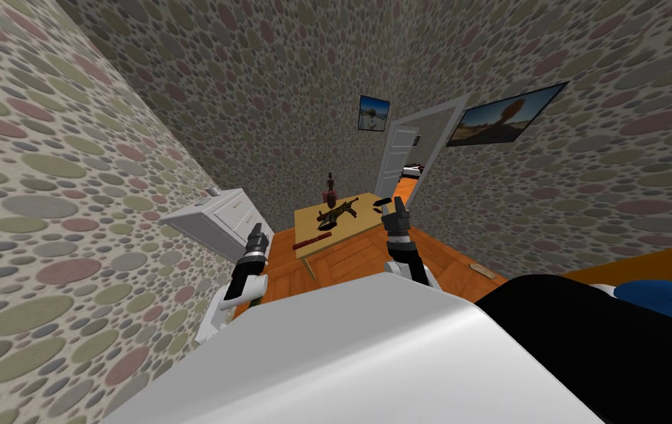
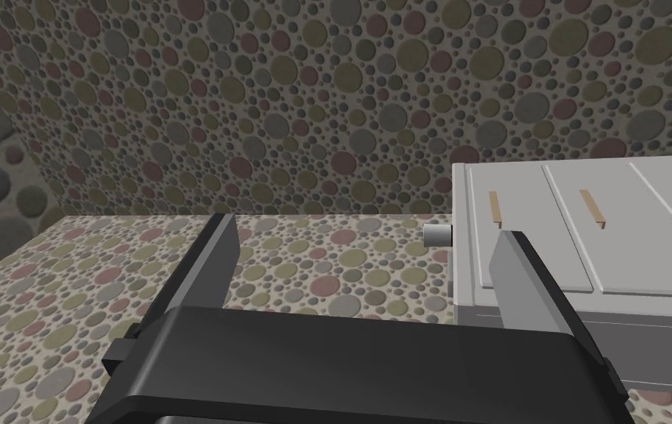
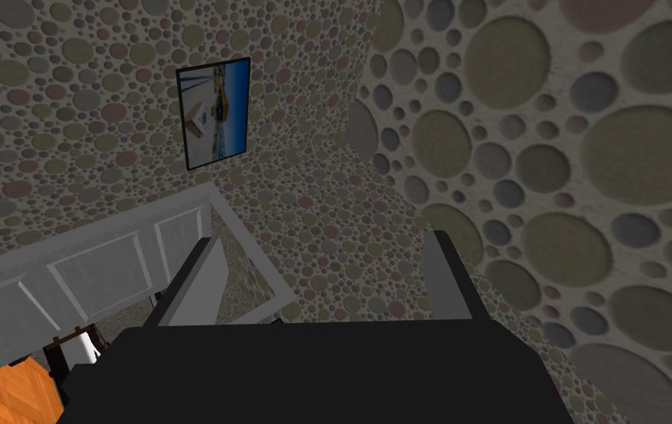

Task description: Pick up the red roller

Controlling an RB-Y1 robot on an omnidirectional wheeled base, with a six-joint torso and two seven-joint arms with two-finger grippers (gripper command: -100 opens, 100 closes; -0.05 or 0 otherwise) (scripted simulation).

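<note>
Black forearms (image 1: 241, 282) are showing white bands. The left gripper (image 2: 367, 230) and right gripper (image 3: 327, 243) are showing grey blades on dark boxes.

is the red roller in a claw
No, the red roller lies on the table, clear of the left claw and right claw.

Counted one low table (image 1: 306, 222), carrying one red roller (image 1: 312, 241), one rifle-shaped object (image 1: 338, 212), one dark red figurine (image 1: 330, 190). Framed pictures (image 1: 374, 112) (image 1: 507, 114) numbered two. White dresser (image 1: 225, 215): one. White door (image 1: 402, 151): one.
</note>
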